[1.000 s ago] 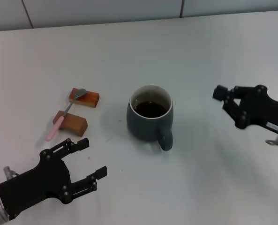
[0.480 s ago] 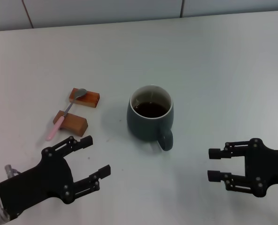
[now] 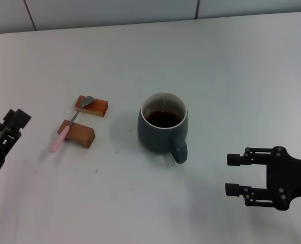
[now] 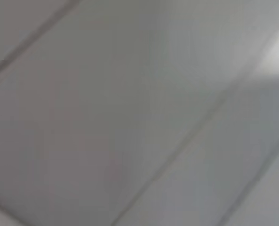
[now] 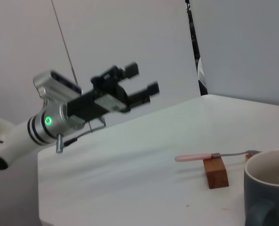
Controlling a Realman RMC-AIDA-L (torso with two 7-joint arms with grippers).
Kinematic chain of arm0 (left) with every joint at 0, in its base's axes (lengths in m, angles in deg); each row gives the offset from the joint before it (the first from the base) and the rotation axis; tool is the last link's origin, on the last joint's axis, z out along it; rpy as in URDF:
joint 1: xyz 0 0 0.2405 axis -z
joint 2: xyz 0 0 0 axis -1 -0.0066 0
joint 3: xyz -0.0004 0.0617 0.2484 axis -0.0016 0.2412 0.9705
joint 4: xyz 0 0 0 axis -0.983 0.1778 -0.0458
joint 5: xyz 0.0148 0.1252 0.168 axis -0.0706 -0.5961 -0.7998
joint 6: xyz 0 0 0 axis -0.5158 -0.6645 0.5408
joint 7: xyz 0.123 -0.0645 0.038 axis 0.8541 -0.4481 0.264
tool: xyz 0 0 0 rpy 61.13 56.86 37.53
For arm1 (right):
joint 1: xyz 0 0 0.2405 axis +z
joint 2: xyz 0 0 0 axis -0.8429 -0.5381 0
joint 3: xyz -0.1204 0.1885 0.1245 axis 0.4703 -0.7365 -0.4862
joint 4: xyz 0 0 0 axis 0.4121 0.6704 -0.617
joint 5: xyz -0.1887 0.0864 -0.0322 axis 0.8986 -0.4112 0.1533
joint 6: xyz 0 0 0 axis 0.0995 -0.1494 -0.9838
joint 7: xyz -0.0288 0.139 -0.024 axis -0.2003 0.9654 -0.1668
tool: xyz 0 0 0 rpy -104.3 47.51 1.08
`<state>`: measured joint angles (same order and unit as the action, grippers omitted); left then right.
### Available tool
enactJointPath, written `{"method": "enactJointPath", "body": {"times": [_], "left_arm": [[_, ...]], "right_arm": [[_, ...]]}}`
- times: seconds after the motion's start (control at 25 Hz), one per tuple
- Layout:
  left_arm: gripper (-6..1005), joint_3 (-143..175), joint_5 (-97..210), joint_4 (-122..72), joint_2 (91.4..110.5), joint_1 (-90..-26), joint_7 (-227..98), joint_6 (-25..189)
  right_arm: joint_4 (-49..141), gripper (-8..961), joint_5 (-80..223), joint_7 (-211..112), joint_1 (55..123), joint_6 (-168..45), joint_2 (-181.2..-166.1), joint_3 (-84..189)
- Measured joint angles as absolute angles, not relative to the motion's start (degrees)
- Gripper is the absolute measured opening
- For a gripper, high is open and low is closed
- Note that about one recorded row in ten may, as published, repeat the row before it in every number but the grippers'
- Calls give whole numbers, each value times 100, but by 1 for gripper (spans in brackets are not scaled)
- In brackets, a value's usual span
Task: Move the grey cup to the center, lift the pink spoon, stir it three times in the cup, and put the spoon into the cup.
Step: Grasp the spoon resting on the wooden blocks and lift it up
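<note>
Spoon (image 3: 70, 123) placement decides the next move: it lies to the left of the cup (image 3: 163, 129), bridging two wooden blocks (image 3: 84, 120), pink handle toward the robot, metal bowl away. The cup stands roughly mid-table, coffee inside, handle toward the robot. The left gripper (image 3: 9, 129), fingers apart, is raised left of the spoon and looks the nearer one to take it. The right gripper (image 3: 233, 174) hovers spread on the cup's right, nearer the robot.
</note>
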<state>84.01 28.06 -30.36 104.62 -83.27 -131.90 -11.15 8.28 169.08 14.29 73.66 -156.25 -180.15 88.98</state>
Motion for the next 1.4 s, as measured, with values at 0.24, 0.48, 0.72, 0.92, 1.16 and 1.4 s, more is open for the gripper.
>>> {"method": "enactJointPath", "body": {"times": [0.24,0.48,0.72,0.92,1.16,1.4], "left_arm": [[790,8275,2816,-2354,10475,-8095,-13326,-805],[791,8253,2822,-2260,10487,-8088,-13788,-526],[791,8243,2807,-2244,10487,-8062,-14148,-233],[792,8249,2790,-2234,10493,-8057,-14289,-37],[792,8264,2773,-2199,10514,-8030,-14463,135],[793,8246,2775,-2148,10514,-8030,-14555,155]], "right_arm": [[807,656,16906,1399,7355,-15629,-18017,8899],[801,656,16903,1394,7352,-15697,-18017,8904],[800,655,16898,1390,7352,-15707,-18018,8907],[807,655,16890,1381,7343,-15709,-18018,8905],[809,655,16890,1378,7344,-15709,-18017,8908],[816,655,16890,1376,7344,-15709,-18017,8914]]}}
